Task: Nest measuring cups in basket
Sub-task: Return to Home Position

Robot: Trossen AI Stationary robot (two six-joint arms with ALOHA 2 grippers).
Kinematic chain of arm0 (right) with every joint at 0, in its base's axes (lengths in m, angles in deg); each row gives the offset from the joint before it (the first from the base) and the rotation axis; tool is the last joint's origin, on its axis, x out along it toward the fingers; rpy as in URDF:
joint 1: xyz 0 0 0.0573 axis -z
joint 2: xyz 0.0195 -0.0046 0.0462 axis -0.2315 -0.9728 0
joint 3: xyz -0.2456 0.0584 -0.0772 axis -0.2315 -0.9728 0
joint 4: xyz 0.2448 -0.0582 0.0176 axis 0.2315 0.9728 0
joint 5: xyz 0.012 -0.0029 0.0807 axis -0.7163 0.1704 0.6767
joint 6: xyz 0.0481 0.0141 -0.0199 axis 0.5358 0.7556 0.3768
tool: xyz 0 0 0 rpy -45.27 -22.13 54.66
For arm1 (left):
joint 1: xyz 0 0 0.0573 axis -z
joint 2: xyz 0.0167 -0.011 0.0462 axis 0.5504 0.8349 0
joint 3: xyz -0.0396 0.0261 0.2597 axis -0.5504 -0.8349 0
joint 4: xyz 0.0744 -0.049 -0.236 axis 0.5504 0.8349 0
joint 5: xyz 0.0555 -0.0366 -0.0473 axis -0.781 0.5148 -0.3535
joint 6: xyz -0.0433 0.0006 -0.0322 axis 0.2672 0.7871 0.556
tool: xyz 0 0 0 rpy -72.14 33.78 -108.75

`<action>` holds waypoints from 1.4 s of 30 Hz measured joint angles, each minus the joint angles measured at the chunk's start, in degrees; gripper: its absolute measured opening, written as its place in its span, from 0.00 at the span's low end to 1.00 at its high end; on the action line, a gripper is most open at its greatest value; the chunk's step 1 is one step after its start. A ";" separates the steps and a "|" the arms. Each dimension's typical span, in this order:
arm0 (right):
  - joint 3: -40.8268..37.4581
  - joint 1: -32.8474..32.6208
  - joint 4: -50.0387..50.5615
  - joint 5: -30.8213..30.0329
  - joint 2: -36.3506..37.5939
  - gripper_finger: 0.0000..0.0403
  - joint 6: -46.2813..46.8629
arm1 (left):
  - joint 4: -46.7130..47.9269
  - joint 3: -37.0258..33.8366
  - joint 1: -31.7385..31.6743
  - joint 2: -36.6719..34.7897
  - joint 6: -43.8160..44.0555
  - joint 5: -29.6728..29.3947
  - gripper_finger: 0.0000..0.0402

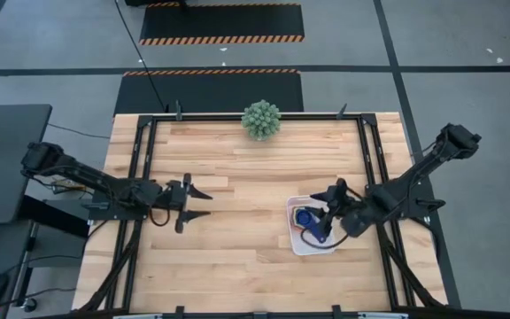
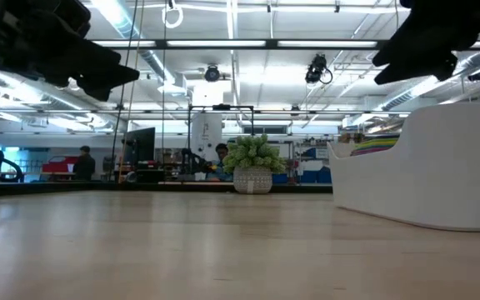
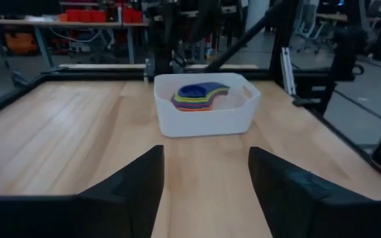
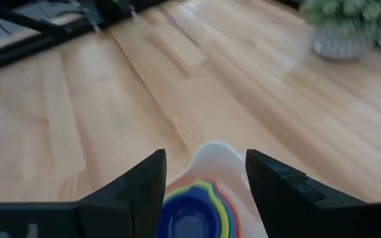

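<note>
The measuring cups lie nested in one stack inside the white basket, blue cup on top; their coloured rims show in the left wrist view and under my right fingers. The basket rests on the table's right half. My right gripper hovers open just above the stack, touching nothing; in the low view it hangs over the basket wall. My left gripper waits open over the table's left-middle, facing the basket.
A spiky green potted plant stands at the middle of the far edge. Black frame rails run along the table's left, right and far sides. Bare wood lies between the two grippers. People show in the room beyond.
</note>
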 joint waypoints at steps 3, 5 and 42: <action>-3.15 2.08 -6.47 1.97 3.24 0.53 -7.42 | 1.51 -0.02 -0.01 -1.92 -1.07 -1.47 0.53; -5.40 3.65 -11.11 3.71 5.42 0.53 -12.66 | 1.71 -0.02 -0.01 -3.06 -1.44 -2.07 0.51; -18.18 38.07 -30.37 47.78 36.13 0.01 -50.19 | 19.47 -0.02 -0.01 -32.09 -8.90 -12.50 0.01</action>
